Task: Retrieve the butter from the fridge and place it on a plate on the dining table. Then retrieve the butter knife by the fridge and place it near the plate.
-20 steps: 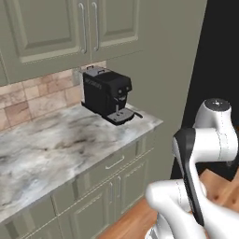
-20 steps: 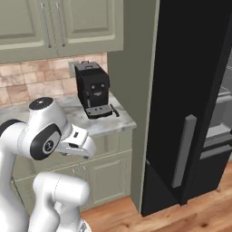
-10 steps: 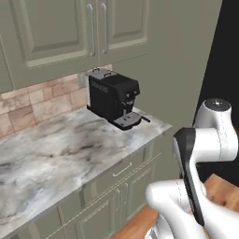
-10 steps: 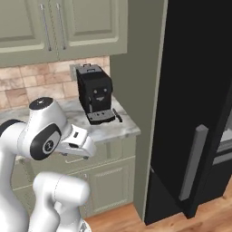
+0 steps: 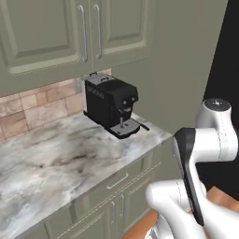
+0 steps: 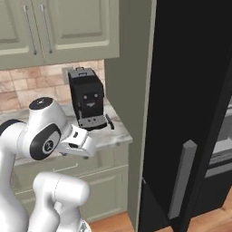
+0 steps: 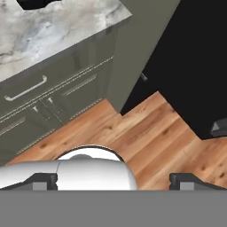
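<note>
The black fridge (image 6: 190, 86) stands at the right with a door open and a long grey handle (image 6: 181, 179); its dark side also shows in the left base view (image 5: 229, 65) and the hand view (image 7: 195, 62). The butter, the plate and the dining table are out of view. The butter knife (image 6: 109, 121) is a slim dark utensil lying on the marble counter just right of the coffee machine, also seen as the butter knife (image 5: 143, 126). My gripper (image 7: 114, 181) hangs over the wood floor, open, its fingertips (image 7: 44, 179) wide apart with nothing between them, well short of fridge and knife.
A black coffee machine (image 5: 111, 105) sits on the wall counter (image 5: 56, 158) near its right end, against the brick backsplash. Pale green cabinets hang above and stand below (image 7: 40, 93). A green side panel (image 6: 131, 113) separates counter and fridge. Wood floor (image 7: 146, 128) lies in front.
The whole picture has shifted, so the base has driven: the coffee machine and the fridge now look closer and larger. The arm keeps its folded pose and the gripper stays open.
</note>
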You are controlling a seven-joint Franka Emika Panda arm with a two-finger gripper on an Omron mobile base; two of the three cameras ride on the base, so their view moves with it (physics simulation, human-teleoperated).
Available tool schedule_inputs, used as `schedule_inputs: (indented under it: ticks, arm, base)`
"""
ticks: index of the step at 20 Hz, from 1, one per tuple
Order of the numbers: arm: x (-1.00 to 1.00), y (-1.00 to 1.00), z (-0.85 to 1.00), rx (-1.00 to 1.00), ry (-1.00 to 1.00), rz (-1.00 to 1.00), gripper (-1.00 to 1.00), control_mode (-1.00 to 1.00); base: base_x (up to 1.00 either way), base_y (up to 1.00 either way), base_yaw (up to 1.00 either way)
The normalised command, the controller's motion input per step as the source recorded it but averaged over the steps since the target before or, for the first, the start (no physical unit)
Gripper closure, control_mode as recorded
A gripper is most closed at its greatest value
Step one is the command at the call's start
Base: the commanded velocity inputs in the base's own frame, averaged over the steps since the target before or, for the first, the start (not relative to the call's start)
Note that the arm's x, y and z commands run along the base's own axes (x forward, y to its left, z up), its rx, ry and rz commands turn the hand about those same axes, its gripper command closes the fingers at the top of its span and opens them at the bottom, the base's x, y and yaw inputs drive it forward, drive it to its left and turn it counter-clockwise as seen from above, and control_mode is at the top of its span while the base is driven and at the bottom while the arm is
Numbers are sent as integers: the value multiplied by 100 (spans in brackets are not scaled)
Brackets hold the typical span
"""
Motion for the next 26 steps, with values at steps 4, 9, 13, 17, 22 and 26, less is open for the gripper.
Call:
schedule_inputs:
  ticks: [4,9,13,17,22,26]
  arm:
    - [0,0,0,0,0,0,-100,100]
    - [0,0,0,0,0,0,-100,100]
    - [0,0,0,0,0,0,-100,100]
    - [0,0,0,0,0,0,-100,100]
    - [43,1,-1,0,-8,8,-100,-100]
    - [47,-2,0,0,0,10,-100,-100]
  base:
    - [24,-23,5]
    - [28,0,1]
    - [55,0,5]
    - [51,0,5]
    - [8,0,0]
    - [0,0,0]
